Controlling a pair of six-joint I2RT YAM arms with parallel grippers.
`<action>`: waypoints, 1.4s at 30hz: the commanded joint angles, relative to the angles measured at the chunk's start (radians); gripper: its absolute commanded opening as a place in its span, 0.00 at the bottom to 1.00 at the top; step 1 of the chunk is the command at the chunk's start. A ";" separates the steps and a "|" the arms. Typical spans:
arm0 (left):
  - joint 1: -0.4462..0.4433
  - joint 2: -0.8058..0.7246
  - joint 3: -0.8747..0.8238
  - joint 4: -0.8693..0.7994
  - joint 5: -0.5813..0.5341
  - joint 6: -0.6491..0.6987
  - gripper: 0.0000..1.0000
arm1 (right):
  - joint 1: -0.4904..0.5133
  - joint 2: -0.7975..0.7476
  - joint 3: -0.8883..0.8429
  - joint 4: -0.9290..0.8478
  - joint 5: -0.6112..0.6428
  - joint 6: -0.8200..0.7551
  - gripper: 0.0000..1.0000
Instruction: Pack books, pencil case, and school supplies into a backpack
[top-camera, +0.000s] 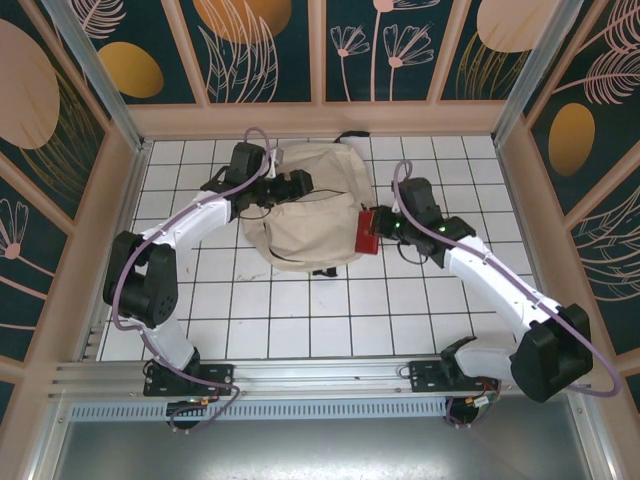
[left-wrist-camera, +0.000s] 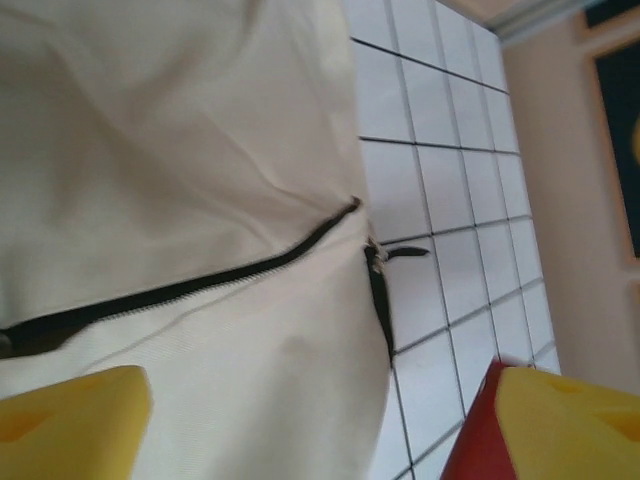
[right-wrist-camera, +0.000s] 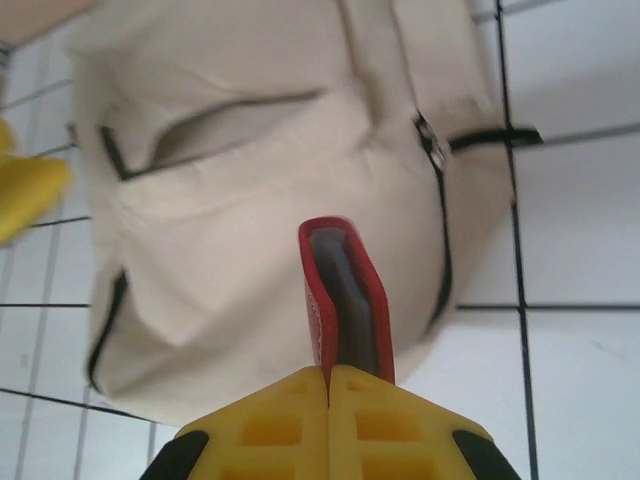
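**Right gripper (right-wrist-camera: 330, 375) pinching the red wallet-like case (right-wrist-camera: 345, 290) beside the backpack (top-camera: 300, 215)**

The cream-beige backpack is lying toward the far side of the white tiled table (top-camera: 300, 310), between the two arms. The right gripper is pressing its yellow fingers (right-wrist-camera: 390, 420) together on the lower edge of the small red wallet-like case. In the right wrist view the case is standing on edge above the fingers, with its dark inner fold showing. From overhead, the case is sitting at the backpack's right side, right up against the fabric. Whether the two are actually touching cannot be told.

The left gripper (top-camera: 298, 186) is hovering over the upper left part of the backpack. In the left wrist view its two yellow fingertips are standing wide apart, gripping nothing, with the bag's cloth and the tiles lying beyond them. A dark zip line (left-wrist-camera: 200, 285) is running across that cloth, and a small black zip pull (left-wrist-camera: 400, 253) is sticking out over the tiles. In the right wrist view a pocket slit (right-wrist-camera: 220, 125) on the bag is gaping slightly.
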 joint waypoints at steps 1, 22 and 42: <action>0.004 -0.061 -0.054 0.224 0.146 -0.050 0.98 | -0.046 0.024 0.094 0.091 -0.158 -0.099 0.00; -0.033 0.038 -0.020 0.513 0.338 -0.188 0.99 | -0.252 0.321 0.204 0.709 -0.847 0.288 0.00; -0.039 0.057 -0.010 0.747 0.402 -0.331 0.09 | -0.294 0.429 0.208 0.804 -0.912 0.405 0.05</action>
